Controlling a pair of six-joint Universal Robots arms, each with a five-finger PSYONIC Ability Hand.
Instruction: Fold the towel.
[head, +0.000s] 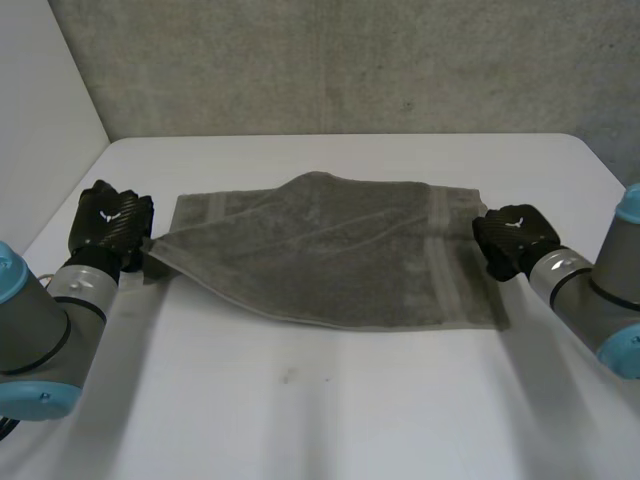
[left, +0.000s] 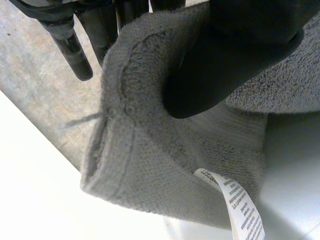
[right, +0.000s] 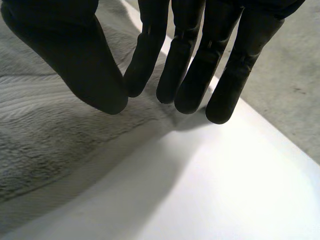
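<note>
A grey towel (head: 340, 250) lies spread across the white table (head: 330, 400), rumpled along its far edge. My left hand (head: 110, 222) is at the towel's left near corner, which is raised a little off the table. In the left wrist view its thumb (left: 220, 65) pinches that corner of the towel (left: 150, 165) against the fingers, and a white label (left: 240, 205) hangs below. My right hand (head: 512, 240) is at the towel's right edge. In the right wrist view its thumb (right: 75, 55) and fingers point down, drawn close together just above the towel (right: 40, 135), with no cloth between them.
A grey wall runs behind the table's far edge, and a white side wall stands at the left. Bare white tabletop stretches between the towel and the near edge.
</note>
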